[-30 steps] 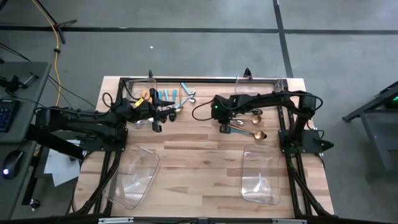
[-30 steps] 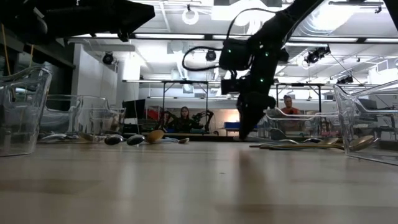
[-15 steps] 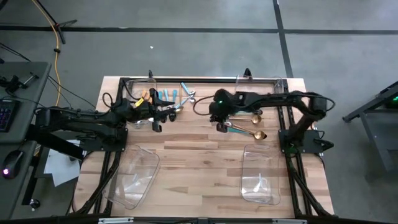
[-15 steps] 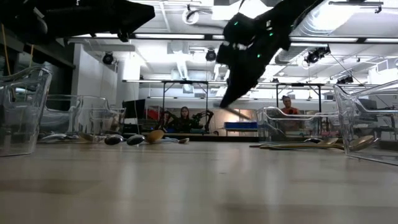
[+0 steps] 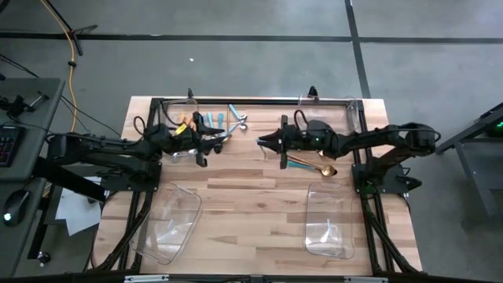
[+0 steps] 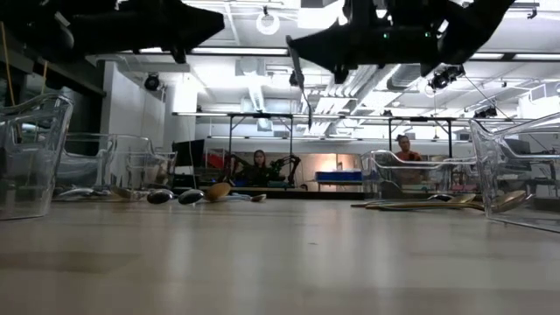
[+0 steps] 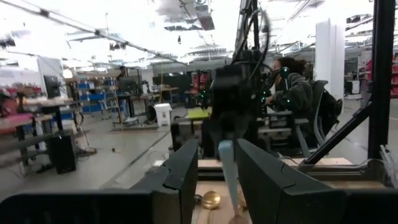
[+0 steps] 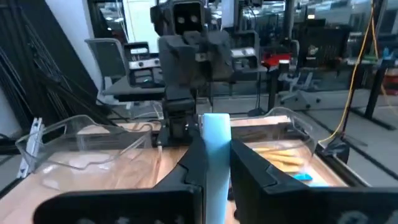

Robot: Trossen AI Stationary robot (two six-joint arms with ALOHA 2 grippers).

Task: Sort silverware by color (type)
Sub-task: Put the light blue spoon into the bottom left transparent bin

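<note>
My right gripper (image 5: 264,142) hovers over the table's far middle, fingers level and pointing left, shut on a light-blue-handled utensil (image 5: 283,156). The left wrist view shows that utensil (image 7: 227,173) hanging under the right gripper. My left gripper (image 5: 209,145) is open and holds nothing. It faces the right gripper across a short gap, beside a heap of blue-, teal- and orange-handled silverware (image 5: 214,122) lying on the table. Gold spoons (image 5: 317,166) lie flat under the right forearm. My right gripper pinches the utensil's light-blue handle (image 8: 216,126) between its two fingers (image 8: 193,155). The fingers are level and come from the table's right. The utensil is lifted clear of the table and hangs slanting below the fingertips (image 6: 305,87).
Clear plastic bins stand at the near left (image 5: 167,222), near right (image 5: 329,223), far left (image 5: 174,110) and far right (image 5: 334,108). Bare wood lies between the two near bins. People sit in the room beyond the table.
My right gripper has risen from the table beside the gold spoons, tipped from pointing down to level and swung toward the left gripper. The light-blue-handled utensil came up with it and now hangs clear of the table. The left arm has kept still.
</note>
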